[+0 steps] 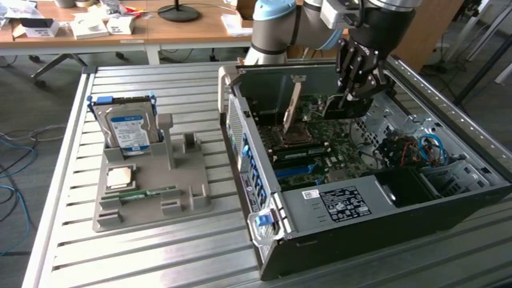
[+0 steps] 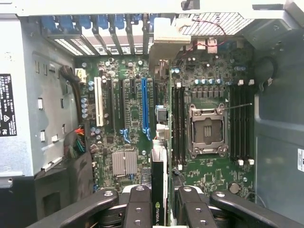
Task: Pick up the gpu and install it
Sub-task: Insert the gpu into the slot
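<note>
Firmly, jaws clamp the gpu (image 2: 159, 190) edge-on over the motherboard (image 2: 134, 114)

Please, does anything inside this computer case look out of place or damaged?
Nothing looks damaged. The pincer holds the gpu edge-on toward the motherboard. The only thing that stands out is that the processor socket is empty.

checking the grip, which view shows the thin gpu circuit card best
Wrist view: the thin dark-edged gpu card is held edge-on between the fingers of the black gripper, over the green motherboard. Exterior view shows it upright inside the computer case.
</note>
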Available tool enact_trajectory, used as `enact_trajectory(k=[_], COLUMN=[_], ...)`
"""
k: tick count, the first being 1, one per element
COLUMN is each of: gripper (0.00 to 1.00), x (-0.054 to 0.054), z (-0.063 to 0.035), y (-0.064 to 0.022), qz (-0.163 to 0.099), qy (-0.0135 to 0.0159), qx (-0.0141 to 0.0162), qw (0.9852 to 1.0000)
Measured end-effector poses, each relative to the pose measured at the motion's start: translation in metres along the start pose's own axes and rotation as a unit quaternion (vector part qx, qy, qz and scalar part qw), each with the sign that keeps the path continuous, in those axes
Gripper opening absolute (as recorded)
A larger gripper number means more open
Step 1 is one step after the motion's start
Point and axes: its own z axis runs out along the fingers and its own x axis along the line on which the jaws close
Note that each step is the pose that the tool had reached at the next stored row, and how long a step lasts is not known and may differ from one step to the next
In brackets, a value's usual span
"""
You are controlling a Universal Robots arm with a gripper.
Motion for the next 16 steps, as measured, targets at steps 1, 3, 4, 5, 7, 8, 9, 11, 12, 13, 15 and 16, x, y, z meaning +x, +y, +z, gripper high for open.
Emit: enact_trajectory(k=[1, 3, 4, 5, 7, 8, 9, 11, 12, 13, 15, 16], gripper=[0.26, 0.26, 0.26, 0.26, 0.26, 0.26, 0.26, 0.26, 0.26, 0.26, 0.26, 0.26], x=[0.0, 0.0, 0.0, 0.0, 0.0, 0.0, 0.0, 0.001, 0.001, 0.001, 0.001, 0.001], z=[0.0011, 0.0035, 0.0047, 0.0059, 0.0084, 0.0098, 0.011, 0.0132, 0.0137, 0.0137, 0.0137, 0.0137], y=[0.0, 0.0001, 0.0, 0.0001, 0.0001, 0.0001, 0.0001, 0.0001, 0.0001, 0.0001, 0.0001, 0.0001], qz=[0.0, 0.0, 0.0, 0.0, 0.0, 0.0, 0.0, 0.0, 0.0, 0.0, 0.0, 0.0], qy=[0.0, 0.0, -0.0001, 0.0, 0.0, 0.0, 0.0, 0.0, 0.0, 0.0001, 0.0001, 0.0001], qx=[0.0, 0.0, 0.0, 0.0, 0.0, 0.0, 0.0, 0.0, 0.0, 0.0, 0.0, 0.0], qw=[1.0, 1.0, 1.0, 1.0, 1.0, 1.0, 1.0, 1.0, 1.0, 1.0, 1.0, 1.0])
